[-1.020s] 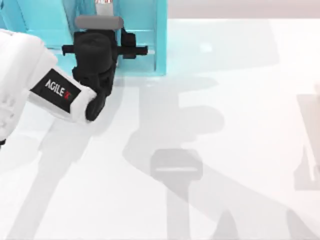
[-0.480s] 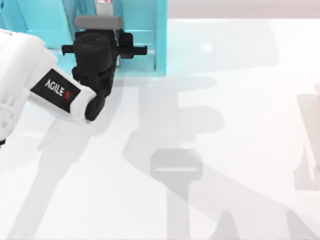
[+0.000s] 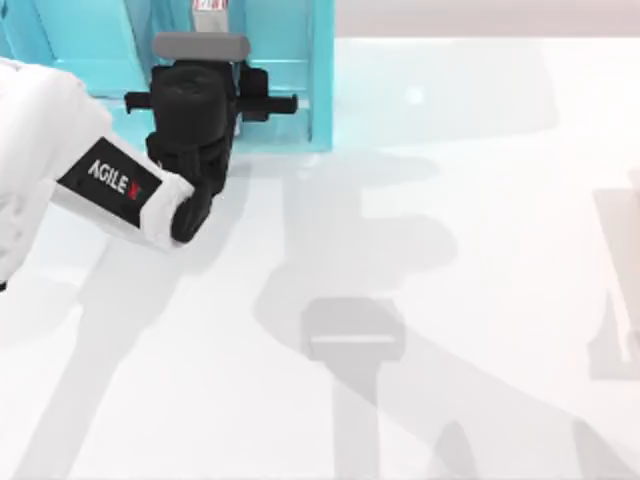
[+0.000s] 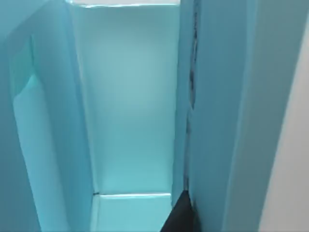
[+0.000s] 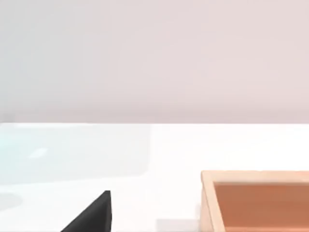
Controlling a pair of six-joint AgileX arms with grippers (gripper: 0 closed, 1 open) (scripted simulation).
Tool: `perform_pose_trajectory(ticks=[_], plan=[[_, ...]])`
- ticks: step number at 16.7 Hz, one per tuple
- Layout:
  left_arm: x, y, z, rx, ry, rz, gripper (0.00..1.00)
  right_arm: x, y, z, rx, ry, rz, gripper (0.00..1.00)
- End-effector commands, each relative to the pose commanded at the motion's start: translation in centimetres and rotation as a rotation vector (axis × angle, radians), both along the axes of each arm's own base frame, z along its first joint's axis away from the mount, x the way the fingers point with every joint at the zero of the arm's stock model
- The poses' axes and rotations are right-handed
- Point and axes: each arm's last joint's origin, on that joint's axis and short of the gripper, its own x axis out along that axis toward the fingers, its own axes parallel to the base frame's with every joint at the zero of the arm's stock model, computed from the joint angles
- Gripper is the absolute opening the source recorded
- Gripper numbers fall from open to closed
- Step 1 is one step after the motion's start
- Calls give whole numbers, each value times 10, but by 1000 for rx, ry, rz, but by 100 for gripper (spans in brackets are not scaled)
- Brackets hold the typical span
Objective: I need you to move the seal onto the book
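Seal position cannot be told; it is judged to lie somewhere in the light-blue shelf unit [image 3: 321, 80] at the desk's [image 3: 470, 240] far left, where the left pincer [image 3: 195, 100] is pushed between the partitions. Whether that pincer is apart or together cannot be told. Risk: the compartment is narrow, so a partition could be struck or the unit shoved if the wrist is shifted sideways; a small glossy figure could also be knocked deeper or dropped if gripped off-centre. A small red-and-white item [image 3: 207, 5] sits at the unit's back, unidentified. The right pincer [image 5: 91, 216] is parked near a wooden box [image 5: 256, 193], state likewise not discernible.
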Motion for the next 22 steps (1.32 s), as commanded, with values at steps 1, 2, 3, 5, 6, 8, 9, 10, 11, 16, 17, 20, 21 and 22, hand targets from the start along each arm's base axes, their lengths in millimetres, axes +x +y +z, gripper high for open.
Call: perform_pose_trajectory(ticks=[1, 2, 3, 5, 6, 8, 9, 10, 11, 16, 17, 20, 21, 22], plan=[[-6, -3, 4, 9, 19, -1, 0, 0, 0, 0, 0, 0, 0, 100], [-13, -6, 12, 18, 36, 0, 0, 0, 0, 0, 0, 0, 0, 100], [-21, -8, 23, 25, 48, 3, 0, 0, 0, 0, 0, 0, 0, 100], [-38, -11, 56, 26, 41, 13, 0, 0, 0, 0, 0, 0, 0, 100], [-48, -11, 80, 16, 20, 19, 0, 0, 0, 0, 0, 0, 0, 100], [-74, -9, 131, -19, -43, 28, 0, 0, 0, 0, 0, 0, 0, 100], [-90, -6, 156, -40, -76, 29, 0, 0, 0, 0, 0, 0, 0, 100], [-106, -4, 177, -57, -101, 28, 0, 0, 0, 0, 0, 0, 0, 100], [-123, -1, 192, -69, -115, 24, 0, 0, 0, 0, 0, 0, 0, 100], [-184, 8, 203, -31, -54, 5, 0, 0, 0, 0, 0, 0, 0, 100], [-190, 9, 200, -19, -39, 4, 0, 0, 0, 0, 0, 0, 0, 100], [-192, 9, 198, -12, -31, 4, 0, 0, 0, 0, 0, 0, 0, 100], [-192, 9, 198, -12, -31, 4, 0, 0, 0, 0, 0, 0, 0, 100], [-191, 9, 196, -7, -26, 7, 0, 0, 0, 0, 0, 0, 0, 100]])
